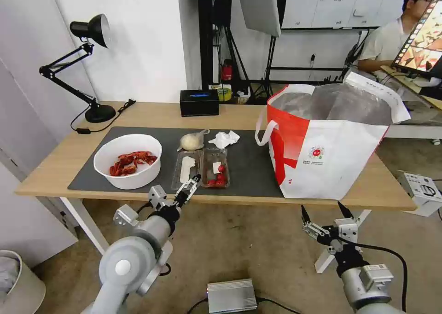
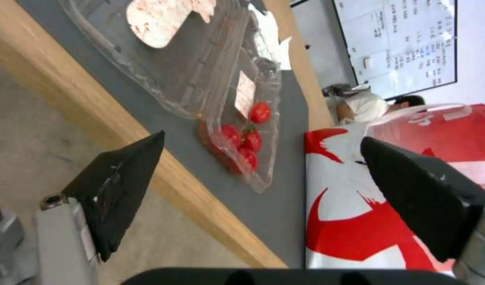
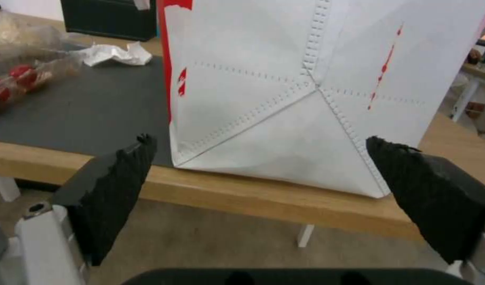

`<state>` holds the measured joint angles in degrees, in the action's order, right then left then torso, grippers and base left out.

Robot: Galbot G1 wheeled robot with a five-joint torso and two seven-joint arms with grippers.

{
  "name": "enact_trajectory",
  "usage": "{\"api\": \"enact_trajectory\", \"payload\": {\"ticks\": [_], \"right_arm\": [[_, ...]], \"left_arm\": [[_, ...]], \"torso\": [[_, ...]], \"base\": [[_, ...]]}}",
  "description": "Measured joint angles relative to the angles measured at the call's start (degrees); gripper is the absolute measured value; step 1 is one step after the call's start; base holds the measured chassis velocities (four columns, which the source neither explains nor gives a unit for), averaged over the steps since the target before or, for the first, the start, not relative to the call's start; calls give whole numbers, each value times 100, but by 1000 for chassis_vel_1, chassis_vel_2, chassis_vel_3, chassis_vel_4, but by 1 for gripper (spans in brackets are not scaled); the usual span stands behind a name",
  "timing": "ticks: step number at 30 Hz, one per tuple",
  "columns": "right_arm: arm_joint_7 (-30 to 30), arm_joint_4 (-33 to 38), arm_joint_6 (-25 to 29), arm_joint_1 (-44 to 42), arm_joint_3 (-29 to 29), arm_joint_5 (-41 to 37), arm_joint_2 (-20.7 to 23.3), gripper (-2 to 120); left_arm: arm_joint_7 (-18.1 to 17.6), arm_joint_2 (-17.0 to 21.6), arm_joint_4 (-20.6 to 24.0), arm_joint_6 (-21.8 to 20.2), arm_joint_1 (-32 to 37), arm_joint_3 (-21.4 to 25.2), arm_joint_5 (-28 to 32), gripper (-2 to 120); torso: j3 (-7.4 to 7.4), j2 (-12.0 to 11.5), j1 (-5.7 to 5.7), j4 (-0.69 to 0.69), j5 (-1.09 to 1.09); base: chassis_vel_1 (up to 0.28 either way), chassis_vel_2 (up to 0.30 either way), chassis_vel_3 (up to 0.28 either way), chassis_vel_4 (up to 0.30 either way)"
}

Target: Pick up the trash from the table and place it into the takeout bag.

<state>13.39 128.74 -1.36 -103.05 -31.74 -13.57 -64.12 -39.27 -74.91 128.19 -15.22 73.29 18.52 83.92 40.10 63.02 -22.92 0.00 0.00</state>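
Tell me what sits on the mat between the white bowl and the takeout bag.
In the head view, the clear clamshell box lies between the bowl and the bag.

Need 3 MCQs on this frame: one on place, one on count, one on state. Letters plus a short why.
1. Where does the takeout bag stand on the table?
A. at its right end
B. beside the desk lamp
C. on the floor under it

2. How many handles loop out from the takeout bag's left side in the head view?
A. none
B. one
C. three

3. What state is the left gripper in?
A. shut on the tissue
B. open, at the table's near edge by the clamshell box
C. open, inside the bag

Answers: A, the bag sits upright on the right of the mat. B, a single white loop hangs there. B, the left wrist view shows its fingers spread with nothing between, the box just ahead.
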Motion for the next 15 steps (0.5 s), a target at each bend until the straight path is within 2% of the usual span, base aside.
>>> {"api": "enact_trajectory", "payload": {"ticks": [15], "right_arm": [[24, 19, -6, -49, -18, 51, -43, 100]], "left_arm": [[-87, -130, -398, 60, -368, -142, -36, 100]], "torso": [[0, 0, 0, 0, 0]], "base": [[0, 0, 0, 0]]}}
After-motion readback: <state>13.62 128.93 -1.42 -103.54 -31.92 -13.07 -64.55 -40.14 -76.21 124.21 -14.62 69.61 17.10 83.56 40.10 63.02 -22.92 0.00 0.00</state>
